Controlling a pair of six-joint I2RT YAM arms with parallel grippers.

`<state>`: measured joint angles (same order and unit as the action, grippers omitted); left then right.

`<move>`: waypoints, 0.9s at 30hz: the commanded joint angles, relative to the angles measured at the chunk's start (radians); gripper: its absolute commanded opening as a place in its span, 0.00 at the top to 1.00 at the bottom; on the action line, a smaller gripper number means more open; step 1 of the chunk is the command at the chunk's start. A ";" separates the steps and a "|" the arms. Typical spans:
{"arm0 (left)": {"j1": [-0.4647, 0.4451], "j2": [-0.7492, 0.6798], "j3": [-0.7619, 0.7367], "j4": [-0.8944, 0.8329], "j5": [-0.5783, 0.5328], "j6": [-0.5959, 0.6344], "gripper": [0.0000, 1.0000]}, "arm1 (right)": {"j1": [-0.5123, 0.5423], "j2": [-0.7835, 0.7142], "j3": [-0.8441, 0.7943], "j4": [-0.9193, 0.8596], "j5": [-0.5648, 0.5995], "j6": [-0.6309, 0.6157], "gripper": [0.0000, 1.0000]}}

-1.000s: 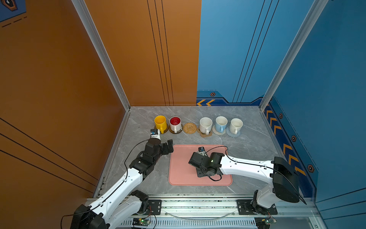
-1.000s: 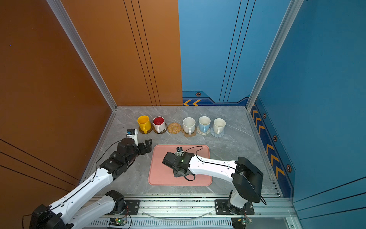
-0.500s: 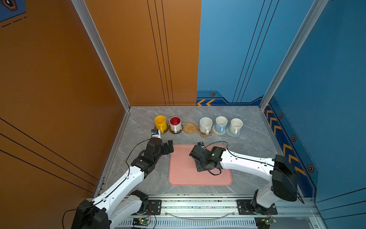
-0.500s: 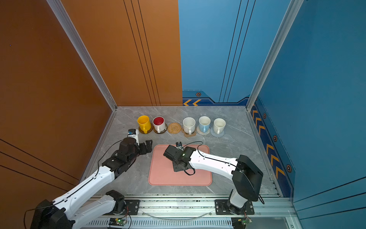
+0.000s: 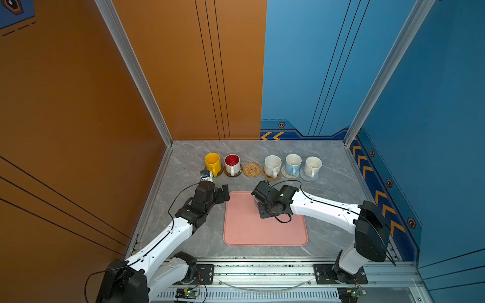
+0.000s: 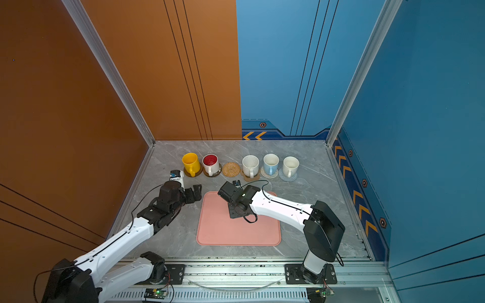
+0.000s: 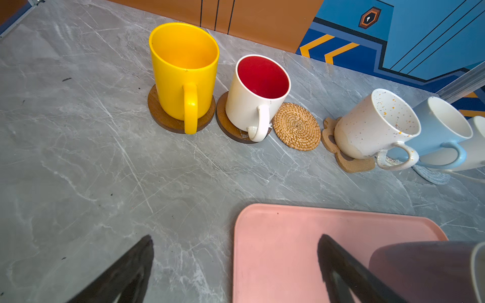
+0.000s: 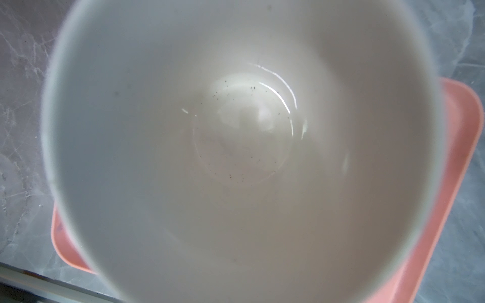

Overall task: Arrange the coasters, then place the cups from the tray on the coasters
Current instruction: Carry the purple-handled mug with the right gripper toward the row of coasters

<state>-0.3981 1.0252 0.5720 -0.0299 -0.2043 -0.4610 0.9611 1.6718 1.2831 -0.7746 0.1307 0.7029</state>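
Holding lavender ceramic mug (image 7: pixel 425 272) in clenched right fingers (image 5: pixel 259 206) over corner of salmon-pink rectangular tray (image 5: pixel 262 230). Aim: tan woven round coaster (image 5: pixel 251 169); lower upright, centred, between red-lined white mug (image 5: pixel 232 164) and speckled white mug (image 5: pixel 272 165). Left fingers (image 7: pixel 126 267) released.

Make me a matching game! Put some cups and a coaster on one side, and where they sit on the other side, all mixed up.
1. yellow cup
2. speckled white cup
3. light blue cup
4. tan woven coaster

A. on the paw-shaped coaster
B. nothing on it
C. on a dark brown coaster
D. on the cream woven coaster

Pairs: 1-C, 2-A, 3-D, 4-B
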 commanded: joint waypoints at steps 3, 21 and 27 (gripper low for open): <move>0.015 0.005 -0.001 0.018 0.006 -0.004 0.02 | -0.037 0.018 0.079 0.027 0.013 -0.061 1.00; 0.034 -0.046 -0.018 -0.007 0.000 -0.008 0.02 | -0.133 0.141 0.261 0.026 -0.023 -0.165 1.00; 0.038 -0.065 -0.022 -0.021 -0.002 -0.008 0.02 | -0.158 0.201 0.342 0.027 -0.050 -0.186 1.00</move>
<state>-0.3710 0.9779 0.5625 -0.0273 -0.2043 -0.4618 0.8150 1.8626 1.5616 -0.7746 0.0872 0.5468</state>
